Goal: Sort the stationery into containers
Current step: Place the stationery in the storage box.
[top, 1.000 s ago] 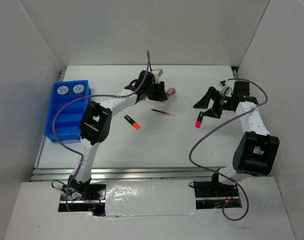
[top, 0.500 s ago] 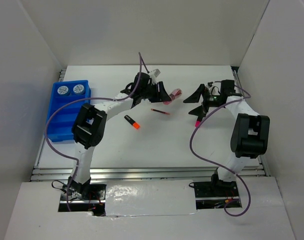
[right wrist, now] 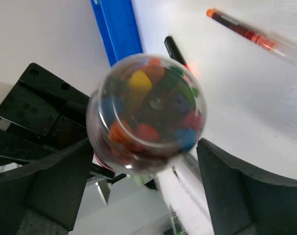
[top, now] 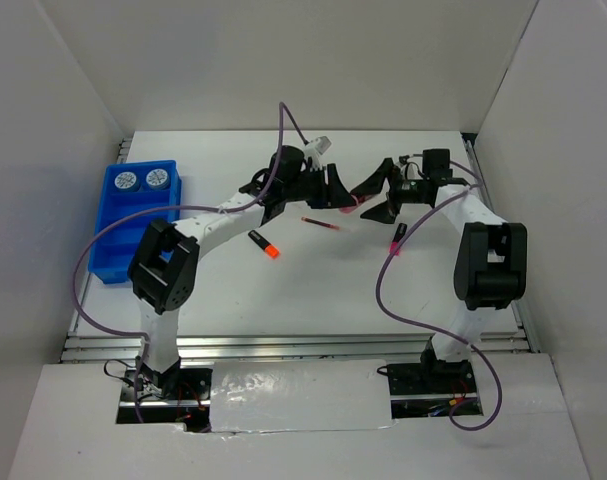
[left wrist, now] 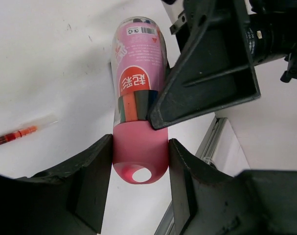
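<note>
My left gripper is shut on the cap end of the chunky pink tube, which it holds above the table. My right gripper is open. Its fingers stand either side of the tube's clear, colour-filled far end, with gaps on both sides. In the top view both grippers, left and right, meet at mid-table around the tube. The blue tray lies at the far left with two tape rolls in its back compartment.
On the table lie a red pen, a black-orange highlighter and a black-pink highlighter. White walls enclose the table on the left, back and right. The left arm's cable arcs over the table's left half.
The left gripper has carried the pink tube up and to the right. The right gripper has swung left and now straddles the tube's free end, its jaws slightly narrower.
</note>
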Robot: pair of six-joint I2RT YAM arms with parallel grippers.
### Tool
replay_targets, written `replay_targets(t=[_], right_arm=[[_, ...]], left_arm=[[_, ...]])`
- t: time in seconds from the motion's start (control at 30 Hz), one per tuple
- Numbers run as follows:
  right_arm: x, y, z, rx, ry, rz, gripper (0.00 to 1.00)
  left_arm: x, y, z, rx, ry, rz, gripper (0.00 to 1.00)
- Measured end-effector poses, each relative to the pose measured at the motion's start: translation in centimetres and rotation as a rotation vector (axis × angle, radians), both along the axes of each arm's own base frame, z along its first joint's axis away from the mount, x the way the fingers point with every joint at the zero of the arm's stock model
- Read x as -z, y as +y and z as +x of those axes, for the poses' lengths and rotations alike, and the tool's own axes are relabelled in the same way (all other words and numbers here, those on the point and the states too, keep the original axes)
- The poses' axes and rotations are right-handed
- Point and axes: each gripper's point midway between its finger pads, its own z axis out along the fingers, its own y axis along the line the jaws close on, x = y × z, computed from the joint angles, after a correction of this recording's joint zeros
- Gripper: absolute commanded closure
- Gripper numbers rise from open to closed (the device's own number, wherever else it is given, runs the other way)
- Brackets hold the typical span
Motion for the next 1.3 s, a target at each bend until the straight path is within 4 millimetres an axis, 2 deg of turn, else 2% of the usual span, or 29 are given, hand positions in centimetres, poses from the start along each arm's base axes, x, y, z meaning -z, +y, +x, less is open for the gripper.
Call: replay_targets(t=[0.23, 0.37, 0.4, 0.47, 0.5, 0.53, 0.57, 0.63, 0.67, 0.7, 0.83, 0.93, 1.03, 1.1, 1.13, 1.17, 1.23, 1.27, 1.3], right_arm=[[0.0, 0.1, 0.5, 0.011, 0.025, 0.012, 0.41], [-0.3, 0.2, 0.5, 0.002, 0.021, 0.016, 0.57], [-0.4, 0.4, 0.5, -0.006, 0.017, 0.018, 0.65], [-0.5, 0.6, 0.5, -0.014, 0.013, 0.022, 0.75], [-0.6, 0.6, 0.5, -0.019, 0.012, 0.023, 0.82], [-0.7, 0.7, 0.5, -0.025, 0.007, 0.024, 0.93], [-0.7, 0.8, 0.4, -0.031, 0.002, 0.024, 0.97], [-0.8, 0.9, 0.5, -0.039, -0.015, 0.016, 1.00], [-0.8, 0.9, 0.6, -0.043, -0.028, 0.009, 1.00], [-0.9, 0.9, 0.7, -0.047, -0.042, 0.003, 1.00], [-1.1, 0.8, 0.9, -0.060, -0.082, -0.014, 1.00], [-0.9, 0.7, 0.8, -0.066, -0.098, -0.027, 1.00], [-1.1, 1.1, 0.2, -0.088, -0.124, -0.048, 1.00], [-1.5, 1.8, -0.6, -0.121, -0.150, -0.059, 1.00], [-1.7, 2.3, -1.0, -0.142, -0.164, -0.063, 1.00], [-1.9, 2.9, -1.6, -0.170, -0.179, -0.068, 1.00], [-2.1, 4.5, -3.0, -0.238, -0.196, -0.072, 1.00], [-2.1, 5.4, -3.8, -0.279, -0.203, -0.074, 1.00], [-2.1, 6.4, -4.8, -0.327, -0.214, -0.078, 1.00]], left_arm=[[1.2, -0.5, -2.3, 0.037, 0.027, 0.017, 1.00], [1.2, -0.3, -2.9, 0.039, 0.019, 0.014, 0.79], [1.1, -0.2, -2.9, 0.036, 0.017, 0.015, 0.71], [1.0, -0.1, -2.9, 0.029, 0.011, 0.018, 0.64], [0.9, 0.1, -3.0, 0.027, 0.008, 0.019, 0.54], [0.9, 0.1, -3.0, 0.025, 0.005, 0.022, 0.37], [0.9, 0.2, -3.1, 0.026, -0.004, 0.025, 0.28], [0.8, 0.4, -3.8, 0.042, 0.004, 0.031, 0.14], [0.8, 0.4, -4.4, 0.053, 0.008, 0.036, 0.12], [0.8, 0.6, -4.8, 0.058, 0.015, 0.036, 0.01], [0.5, 2.2, -6.9, 0.094, 0.040, 0.031, 0.01], [-0.3, 5.7, -6.8, 0.088, 0.017, 0.038, 0.01], [-2.0, 10.8, -5.0, 0.051, -0.127, 0.089, 0.01], [-4.1, 14.4, -4.0, 0.026, -0.330, 0.177, 0.02], [-5.1, 15.6, -4.2, 0.032, -0.448, 0.230, 0.03], [-6.6, 16.3, -5.2, 0.065, -0.626, 0.294, 0.03], [-7.6, 16.4, -8.4, 0.168, -0.895, 0.387, 0.05], [-8.2, 16.3, -9.1, 0.218, -1.063, 0.445, 0.05], [-7.8, 15.8, -12.3, 0.305, -1.205, 0.463, 0.07]])
